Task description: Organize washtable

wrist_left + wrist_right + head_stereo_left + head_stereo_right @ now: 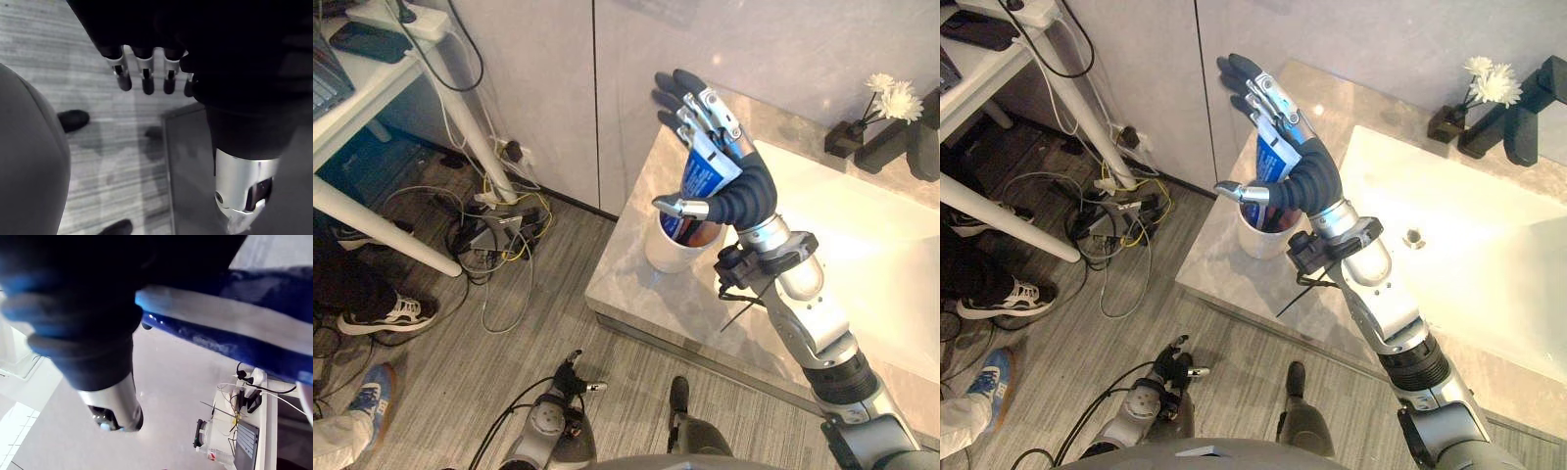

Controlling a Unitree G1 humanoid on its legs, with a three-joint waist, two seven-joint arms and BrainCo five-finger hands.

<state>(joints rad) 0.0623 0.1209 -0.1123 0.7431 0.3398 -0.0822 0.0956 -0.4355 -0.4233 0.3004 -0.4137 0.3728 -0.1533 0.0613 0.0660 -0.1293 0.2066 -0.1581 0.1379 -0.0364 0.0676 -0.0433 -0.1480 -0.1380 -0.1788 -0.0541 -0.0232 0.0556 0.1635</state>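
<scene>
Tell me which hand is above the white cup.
The right hand, raised over the white cup; the left hand hangs low near the floor.

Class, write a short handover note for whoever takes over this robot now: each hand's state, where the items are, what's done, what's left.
Right hand: open, fingers partly curved, raised over the white cup at the washtable corner; the toothpaste tube leans against its palm, lower end in the cup.
Left hand: open, low over the floor.
Done: tube seems to be in the cup.
Left: withdraw the right hand, check the tube stands.
</scene>
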